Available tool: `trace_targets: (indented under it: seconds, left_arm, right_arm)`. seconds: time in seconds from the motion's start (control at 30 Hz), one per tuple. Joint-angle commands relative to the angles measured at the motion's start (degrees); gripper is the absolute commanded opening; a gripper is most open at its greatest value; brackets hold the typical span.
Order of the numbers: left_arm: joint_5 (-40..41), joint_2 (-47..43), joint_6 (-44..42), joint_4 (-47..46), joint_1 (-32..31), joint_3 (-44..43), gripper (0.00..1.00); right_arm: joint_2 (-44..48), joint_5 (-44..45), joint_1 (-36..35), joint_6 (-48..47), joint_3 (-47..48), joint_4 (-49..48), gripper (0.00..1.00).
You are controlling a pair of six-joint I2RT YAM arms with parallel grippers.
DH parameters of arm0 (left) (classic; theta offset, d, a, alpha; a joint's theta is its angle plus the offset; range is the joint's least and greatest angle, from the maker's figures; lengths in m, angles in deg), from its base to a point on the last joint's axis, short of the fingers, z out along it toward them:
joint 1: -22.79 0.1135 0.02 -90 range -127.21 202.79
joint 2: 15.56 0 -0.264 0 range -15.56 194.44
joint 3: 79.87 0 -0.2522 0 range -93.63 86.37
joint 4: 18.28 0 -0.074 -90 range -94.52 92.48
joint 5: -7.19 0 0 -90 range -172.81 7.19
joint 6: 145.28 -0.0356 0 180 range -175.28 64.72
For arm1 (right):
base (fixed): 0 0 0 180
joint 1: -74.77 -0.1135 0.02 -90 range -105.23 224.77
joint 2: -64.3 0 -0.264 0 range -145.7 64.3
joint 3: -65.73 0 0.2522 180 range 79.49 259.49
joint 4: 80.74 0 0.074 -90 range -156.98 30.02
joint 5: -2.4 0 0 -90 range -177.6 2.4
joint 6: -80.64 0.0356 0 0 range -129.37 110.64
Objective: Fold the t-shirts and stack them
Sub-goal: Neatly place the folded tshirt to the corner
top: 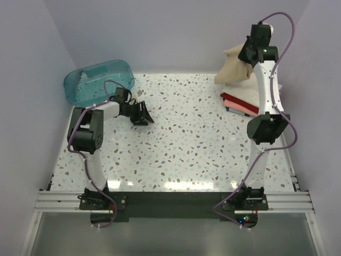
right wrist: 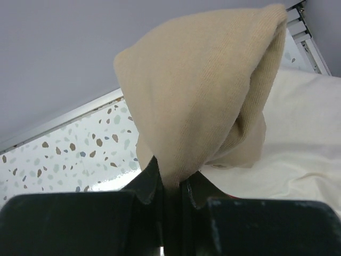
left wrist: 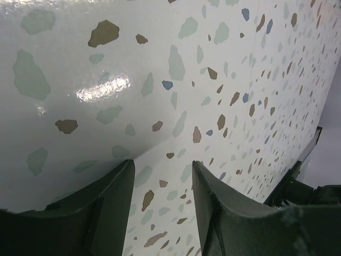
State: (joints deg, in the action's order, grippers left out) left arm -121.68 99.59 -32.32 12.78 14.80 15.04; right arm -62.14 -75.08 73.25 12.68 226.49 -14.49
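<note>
My right gripper is raised at the back right and shut on the tan t-shirt, which hangs bunched from it. In the right wrist view the tan t-shirt is pinched between the closed fingers of the right gripper. Under it lies a stack of folded shirts: cream-white on top, then red and pink. My left gripper is open and empty, low over the bare table left of centre; the left wrist view shows the left gripper with only table between its fingers.
A translucent teal tub lies at the back left, close behind my left arm. The speckled table is walled at the back and both sides. The stack sits against the right wall.
</note>
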Motion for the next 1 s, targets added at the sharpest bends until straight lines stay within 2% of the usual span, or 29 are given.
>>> trace_targets:
  seconds: [0.0,0.47,0.77,0.83,0.87,0.9,0.93,0.97]
  left_arm:
    - [0.11,-2.65,-1.43,-0.60,0.52,1.02,0.52]
    - [0.64,-5.46,-1.52,0.10,0.52,1.37,0.52]
    - [1.17,-7.22,-1.78,1.24,0.52,0.67,0.52]
    - [1.43,-7.92,-1.87,1.51,0.52,0.49,0.52]
    - [1.78,-8.97,-1.87,1.42,0.52,0.58,0.52]
    - [2.04,-9.59,-1.87,1.33,0.52,0.67,0.52]
    - [2.39,-10.29,-1.78,1.25,0.52,0.58,0.52]
    - [3.01,-11.78,-1.69,1.25,0.43,0.84,0.52]
  right_arm:
    - [3.74,-3.98,1.43,3.00,2.42,-3.98,0.00]
    - [3.91,-3.55,9.16,0.72,-5.14,-2.31,0.00]
    - [2.42,2.86,10.83,-2.44,-6.99,0.85,0.00]
    - [2.16,4.79,11.01,-2.71,-6.99,2.70,0.23]
    - [2.15,7.50,11.01,-2.71,-7.08,3.31,0.41]
    - [2.76,9.09,11.01,-2.71,-7.34,4.63,0.53]
    - [3.47,11.02,11.10,-2.27,-7.69,5.16,0.83]
    - [4.17,13.39,11.01,-2.27,-9.52,5.25,0.90]
